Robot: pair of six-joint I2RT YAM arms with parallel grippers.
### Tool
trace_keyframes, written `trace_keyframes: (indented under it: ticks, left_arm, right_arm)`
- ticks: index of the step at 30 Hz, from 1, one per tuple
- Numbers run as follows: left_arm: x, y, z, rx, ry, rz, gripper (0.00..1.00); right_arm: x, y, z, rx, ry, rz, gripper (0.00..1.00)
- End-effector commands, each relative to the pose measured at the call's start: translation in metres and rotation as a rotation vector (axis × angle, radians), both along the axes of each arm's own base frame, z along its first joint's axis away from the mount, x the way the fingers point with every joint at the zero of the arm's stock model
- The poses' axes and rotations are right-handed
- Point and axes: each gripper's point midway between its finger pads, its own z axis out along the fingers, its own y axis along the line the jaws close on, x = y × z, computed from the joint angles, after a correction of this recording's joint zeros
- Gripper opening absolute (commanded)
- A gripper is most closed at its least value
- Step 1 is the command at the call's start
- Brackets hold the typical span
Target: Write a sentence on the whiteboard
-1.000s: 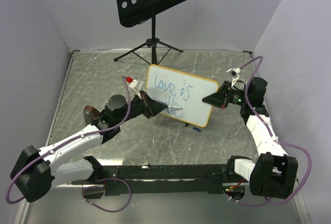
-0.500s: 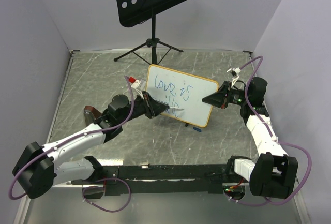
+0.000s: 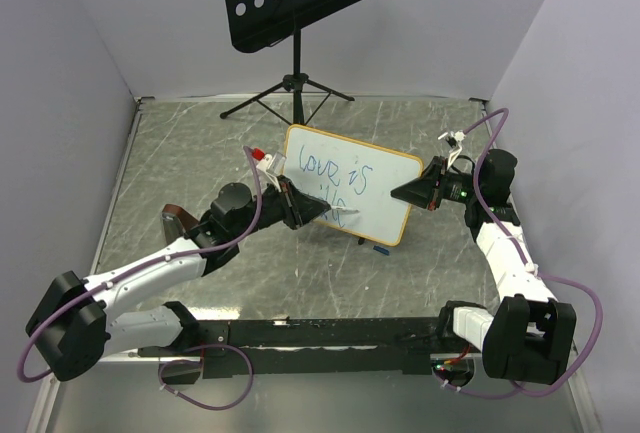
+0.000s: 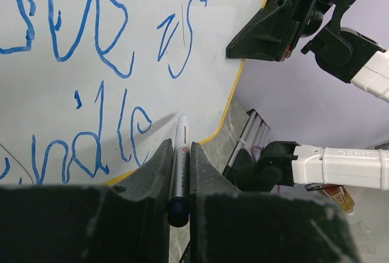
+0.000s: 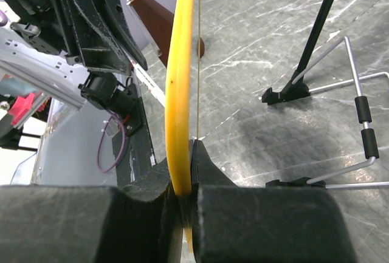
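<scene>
Clamping the board [image 3: 385,198] at its 3 o'clock edge, right gripper [image 5: 182,161]; left gripper [image 4: 180,151] pinches a marker [image 4: 181,130] (tip beside the blue writing [image 4: 97,75]).

Grey marbled bench [image 3: 180,153] with a thin metal rim [image 3: 400,100] along its back and left edges. Plain pale walls [image 3: 450,23] close it in on three sides. Black perforated music stand [image 3: 290,23] on a tripod at back centre, legs spread on the bench. Soft, even light with faint shadows.
</scene>
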Motion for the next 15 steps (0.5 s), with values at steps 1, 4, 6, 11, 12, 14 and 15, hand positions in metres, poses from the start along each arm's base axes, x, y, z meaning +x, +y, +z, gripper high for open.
trace_keyframes:
  ticks: [1,4,6,11,12,14,15]
  left_arm:
    - [0.0008,-0.0009,0.0358,-0.077,-0.067,0.012,0.01]
    - [-0.0017,0.0003,0.0373,-0.088,-0.075,0.015,0.01]
    - [-0.0034,0.0006,0.0396,-0.095,-0.09,0.018,0.01]
    - [-0.0028,0.0019,0.0427,-0.095,-0.112,0.043,0.01]
    - [-0.0038,0.0015,0.043,-0.094,-0.114,0.045,0.01]
    - [-0.0024,0.0025,0.0427,-0.092,-0.117,0.061,0.01]
    - [-0.0024,0.0028,0.0425,-0.092,-0.117,0.064,0.01]
  right_arm:
    - [-0.0073,0.0028,0.0191,-0.006,-0.107,0.053,0.0]
    - [-0.0072,0.0028,0.0191,-0.006,-0.109,0.054,0.0]
    - [-0.0074,0.0028,0.0194,-0.006,-0.11,0.054,0.0]
    - [-0.0076,0.0028,0.0195,-0.006,-0.112,0.054,0.0]
    - [-0.0075,0.0028,0.0193,-0.006,-0.109,0.054,0.0]
    - [-0.007,0.0024,0.0189,-0.006,-0.107,0.053,0.0]
    - [-0.007,0.0024,0.0189,-0.006,-0.107,0.053,0.0]
